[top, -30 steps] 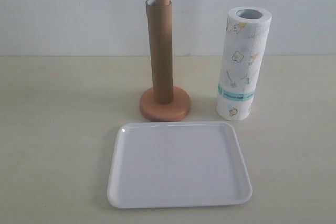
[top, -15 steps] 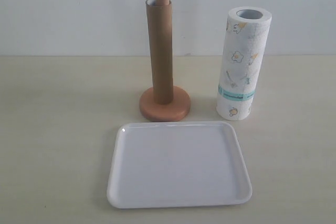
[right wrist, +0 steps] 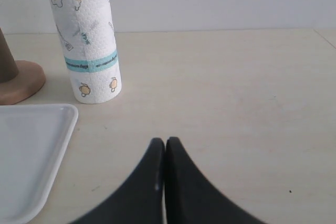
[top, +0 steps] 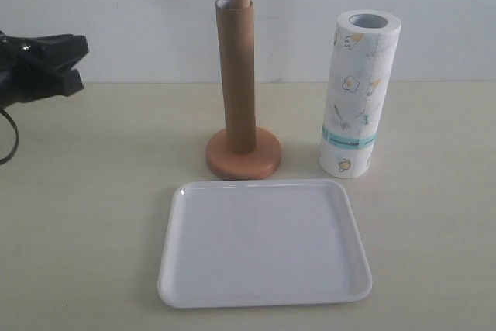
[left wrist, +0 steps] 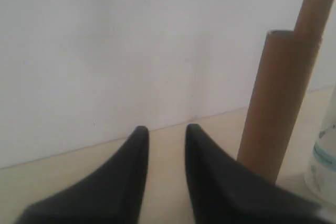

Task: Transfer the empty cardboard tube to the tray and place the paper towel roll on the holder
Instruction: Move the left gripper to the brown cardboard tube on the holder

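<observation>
The empty cardboard tube (top: 236, 75) stands upright, slipped over the post of the holder (top: 243, 156), whose wooden tip pokes out above it. The paper towel roll (top: 358, 94) stands on end to the right of the holder. The white tray (top: 263, 242) lies empty in front of both. My left gripper (top: 80, 63) hovers at the far left, well apart from the tube (left wrist: 275, 103), and is open (left wrist: 167, 129) with nothing between its fingers. My right gripper (right wrist: 165, 141) is shut and empty, low over the table, some way from the roll (right wrist: 84, 35). It is outside the exterior view.
A white wall runs along the table's back edge behind the holder and roll. Bare beige tabletop (top: 85, 215) lies between my left gripper and the holder. The right wrist view shows the tray corner (right wrist: 58, 116) and the holder base (right wrist: 21, 80).
My left gripper has come into the exterior view from the left edge; it was out of view in both earlier frames. Tube, roll, holder and tray have not moved.
</observation>
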`<state>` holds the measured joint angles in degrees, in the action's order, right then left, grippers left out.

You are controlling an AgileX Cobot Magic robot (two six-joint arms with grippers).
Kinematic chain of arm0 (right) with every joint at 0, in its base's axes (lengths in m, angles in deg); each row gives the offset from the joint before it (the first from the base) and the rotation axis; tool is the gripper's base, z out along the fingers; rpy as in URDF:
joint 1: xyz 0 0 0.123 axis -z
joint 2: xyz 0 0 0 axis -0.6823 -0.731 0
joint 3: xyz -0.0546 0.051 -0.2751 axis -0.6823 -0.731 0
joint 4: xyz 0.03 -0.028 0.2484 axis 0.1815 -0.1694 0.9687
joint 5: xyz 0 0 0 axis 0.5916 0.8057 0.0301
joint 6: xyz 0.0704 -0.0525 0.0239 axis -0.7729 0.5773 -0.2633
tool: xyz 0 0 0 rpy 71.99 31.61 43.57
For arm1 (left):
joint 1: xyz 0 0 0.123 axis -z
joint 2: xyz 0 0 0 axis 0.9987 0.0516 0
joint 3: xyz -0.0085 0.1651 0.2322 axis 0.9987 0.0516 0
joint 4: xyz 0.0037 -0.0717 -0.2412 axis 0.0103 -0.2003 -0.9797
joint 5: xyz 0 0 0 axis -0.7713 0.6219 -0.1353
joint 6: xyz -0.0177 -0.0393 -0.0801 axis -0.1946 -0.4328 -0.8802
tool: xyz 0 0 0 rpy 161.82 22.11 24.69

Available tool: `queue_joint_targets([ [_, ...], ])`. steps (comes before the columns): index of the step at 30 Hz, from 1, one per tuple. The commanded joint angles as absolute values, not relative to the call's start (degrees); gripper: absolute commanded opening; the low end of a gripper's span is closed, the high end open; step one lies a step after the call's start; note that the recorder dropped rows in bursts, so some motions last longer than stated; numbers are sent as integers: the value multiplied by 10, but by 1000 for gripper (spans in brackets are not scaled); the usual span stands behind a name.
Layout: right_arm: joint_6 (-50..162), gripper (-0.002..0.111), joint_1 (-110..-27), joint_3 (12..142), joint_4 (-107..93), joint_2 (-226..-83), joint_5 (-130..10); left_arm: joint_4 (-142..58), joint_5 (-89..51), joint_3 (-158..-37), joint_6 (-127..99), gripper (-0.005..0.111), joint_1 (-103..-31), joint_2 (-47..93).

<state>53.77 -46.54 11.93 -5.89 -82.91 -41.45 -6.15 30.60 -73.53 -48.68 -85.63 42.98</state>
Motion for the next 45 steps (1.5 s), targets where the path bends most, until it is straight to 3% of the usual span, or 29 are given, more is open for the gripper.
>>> queue_joint_targets([
  [1, 540, 0, -463, 120, -60, -826, -420, -16, 350, -756, -468, 60, -856, 472],
  [3, 540, 0, -463, 120, -60, -826, -420, -9, 358, -766, -468, 78, -844, 484],
  [5, 540, 0, -463, 120, -60, -826, -420, -9, 359, -780, -458, 86, -829, 496],
  [24, 540, 0, -463, 120, -60, -826, -420, -31, 434, -861, -409, 86, -736, 615],
  [45, 540, 0, -463, 120, -60, -826, -420, -28, 433, -1015, -418, 86, -697, 742],
])
